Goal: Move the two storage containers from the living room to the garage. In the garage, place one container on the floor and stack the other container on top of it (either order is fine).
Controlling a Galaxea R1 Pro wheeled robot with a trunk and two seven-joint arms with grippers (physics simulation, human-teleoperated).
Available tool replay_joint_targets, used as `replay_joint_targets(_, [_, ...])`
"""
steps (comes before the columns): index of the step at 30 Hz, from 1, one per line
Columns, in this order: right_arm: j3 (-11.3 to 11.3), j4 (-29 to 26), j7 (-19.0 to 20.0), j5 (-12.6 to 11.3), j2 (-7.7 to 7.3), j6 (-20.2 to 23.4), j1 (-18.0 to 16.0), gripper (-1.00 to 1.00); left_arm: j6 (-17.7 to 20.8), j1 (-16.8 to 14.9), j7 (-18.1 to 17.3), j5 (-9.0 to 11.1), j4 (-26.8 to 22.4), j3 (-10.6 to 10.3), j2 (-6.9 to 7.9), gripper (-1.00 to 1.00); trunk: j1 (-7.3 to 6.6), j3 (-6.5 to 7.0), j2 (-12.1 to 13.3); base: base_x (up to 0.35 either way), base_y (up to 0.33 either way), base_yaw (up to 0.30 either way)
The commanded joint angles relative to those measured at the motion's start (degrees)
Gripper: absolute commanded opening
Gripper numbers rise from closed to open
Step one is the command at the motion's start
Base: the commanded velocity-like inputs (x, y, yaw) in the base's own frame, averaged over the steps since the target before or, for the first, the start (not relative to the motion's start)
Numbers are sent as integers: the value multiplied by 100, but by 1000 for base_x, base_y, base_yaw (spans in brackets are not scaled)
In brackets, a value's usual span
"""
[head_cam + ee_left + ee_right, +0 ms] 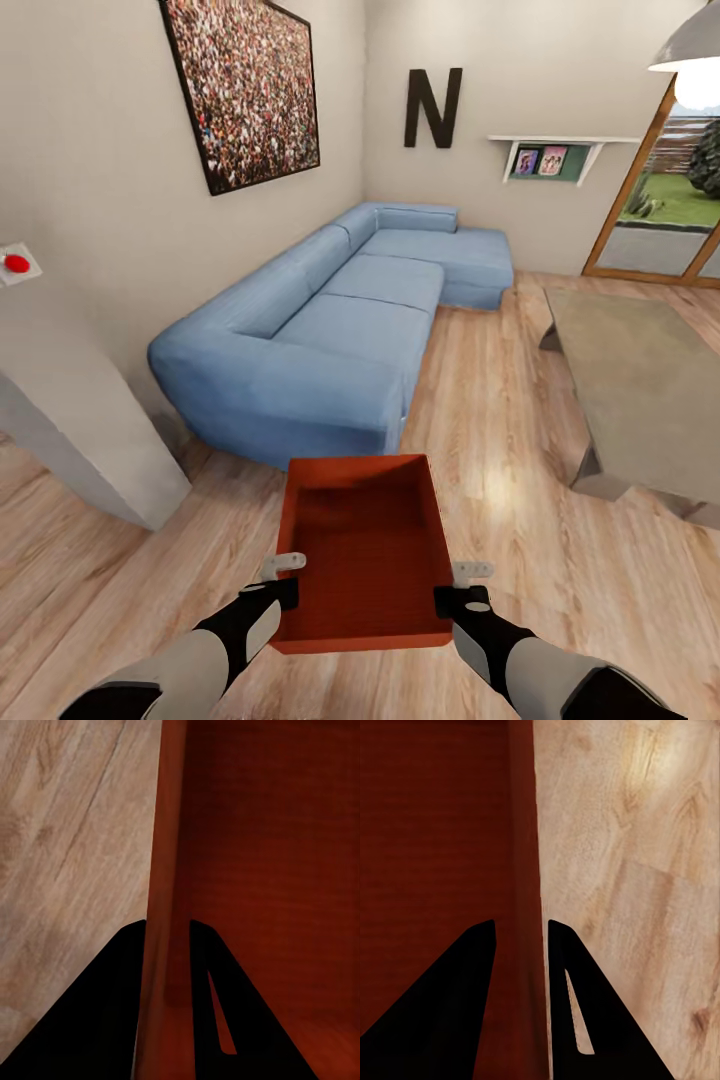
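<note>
a blue corner sofa (340, 320) under a crowd picture (245, 85), a grey low table (645, 385) opposite.

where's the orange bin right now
In the head view the bin is low and central, held between the left claw and right claw, above the wood floor before the sofa.

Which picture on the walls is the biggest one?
The dark-framed crowd picture above the blue fabric corner sofa is biggest. The two small framed photos on the white wall shelf are much smaller, and the black letter N is no picture.
</note>
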Motion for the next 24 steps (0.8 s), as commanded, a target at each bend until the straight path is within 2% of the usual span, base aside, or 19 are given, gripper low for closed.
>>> replay_joint_targets(1, [-71,-157,118,34,1,-1,-4,-100,32,3,46,129,11,-93,-1,-100,0,-5,-3,0,0,280])
replay_joint_targets(24, [-73,-157,118,34,1,-1,-4,-100,32,3,46,129,8,-95,-4,-100,0,-5,-3,0,0,279])
